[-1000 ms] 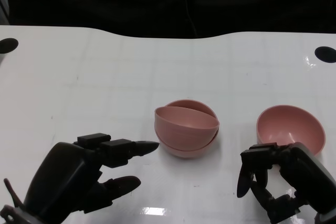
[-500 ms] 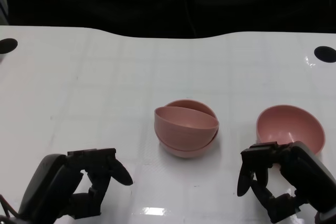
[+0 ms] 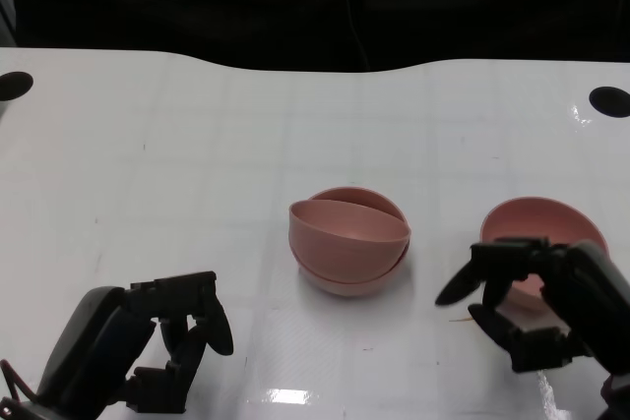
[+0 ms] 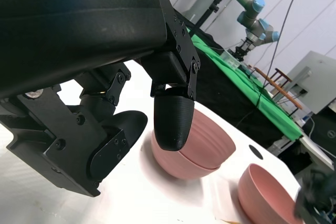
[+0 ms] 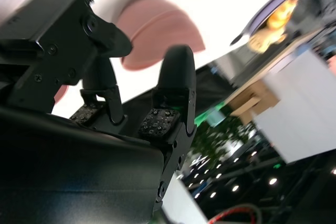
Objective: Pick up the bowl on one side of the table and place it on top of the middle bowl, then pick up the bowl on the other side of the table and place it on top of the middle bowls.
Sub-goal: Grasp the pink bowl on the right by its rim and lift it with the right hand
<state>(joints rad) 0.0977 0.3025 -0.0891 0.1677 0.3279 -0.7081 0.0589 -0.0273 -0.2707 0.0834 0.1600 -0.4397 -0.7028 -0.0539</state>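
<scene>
Two pink bowls sit nested, the upper one tilted, as a stack point(image 3: 349, 243) at the table's middle; the left wrist view shows the stack point(image 4: 202, 148) too. A single pink bowl point(image 3: 546, 228) stands upright to its right, and shows as bowl point(image 4: 262, 195) in the left wrist view. My right hand point(image 3: 536, 307) is at this bowl's near rim, fingers spread, holding nothing. My left hand point(image 3: 138, 356) lies low at the near left, fingers curled in and empty, well apart from the stack. In the right wrist view my right hand's fingers point(image 5: 173, 93) stand apart before a blurred pink bowl point(image 5: 157, 30).
The white table point(image 3: 197, 145) has a round black hole at its far left point(image 3: 15, 84) and another at its far right point(image 3: 610, 101). Beyond its curved far edge all is dark. The left wrist view shows a green-covered bench point(image 4: 247, 77) and other robot arms behind.
My left hand has drawn back toward the near edge and curled its fingers in. My right hand has risen and reached forward to the right bowl's near rim, its fingers spreading.
</scene>
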